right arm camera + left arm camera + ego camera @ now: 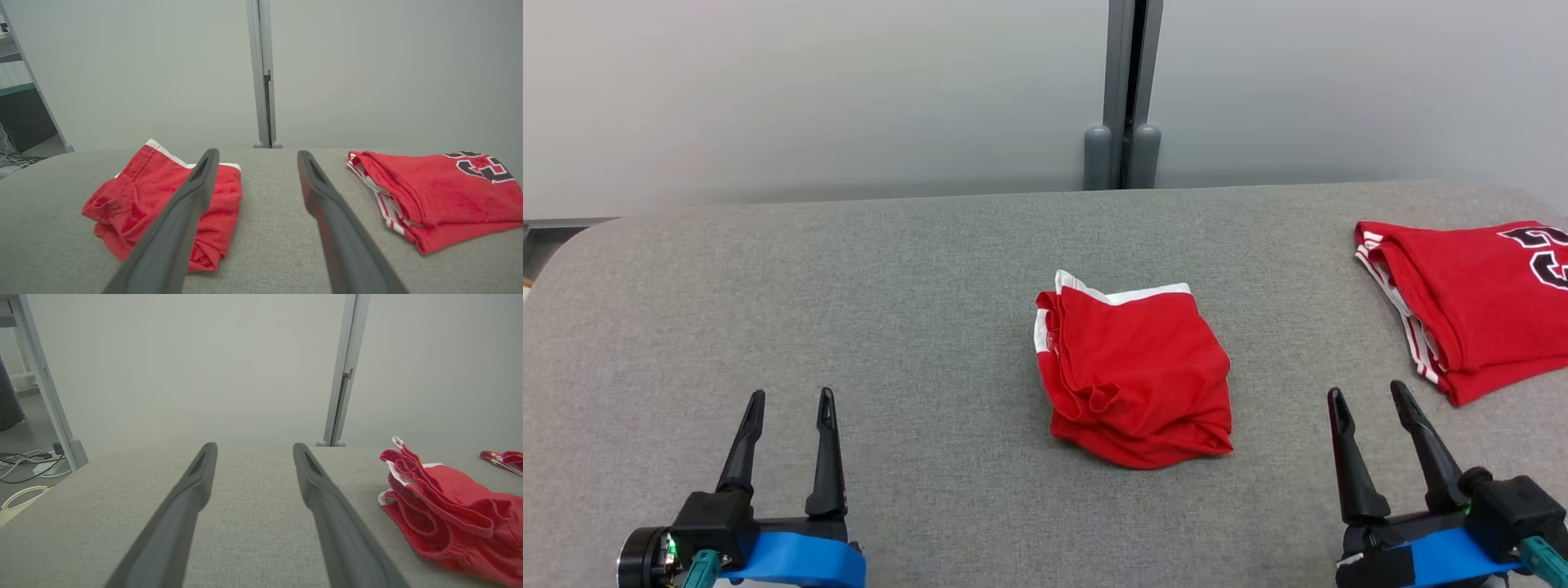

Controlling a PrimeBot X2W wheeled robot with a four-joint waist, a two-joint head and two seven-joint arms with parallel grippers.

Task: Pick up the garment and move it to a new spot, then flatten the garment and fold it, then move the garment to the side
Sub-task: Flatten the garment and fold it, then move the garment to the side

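A red garment (1135, 371) with white trim lies folded in a loose bundle at the middle of the grey table (915, 269). It also lies at the right of the left wrist view, the garment (445, 514), and at the left of the right wrist view, the garment (163, 200). My left gripper (791, 404) hangs open near the front left, well apart from it, with bare table between its fingers (192, 494). My right gripper (1372, 400) stands open at the front right, empty, its fingers (322, 196) between the two red pieces.
A second folded red jersey (1470, 302) with black and white numerals lies at the table's right edge, also the jersey (441, 192). A grey post (1125, 90) stands behind the table against pale panels. Cables (28, 461) lie on the floor beyond the left end.
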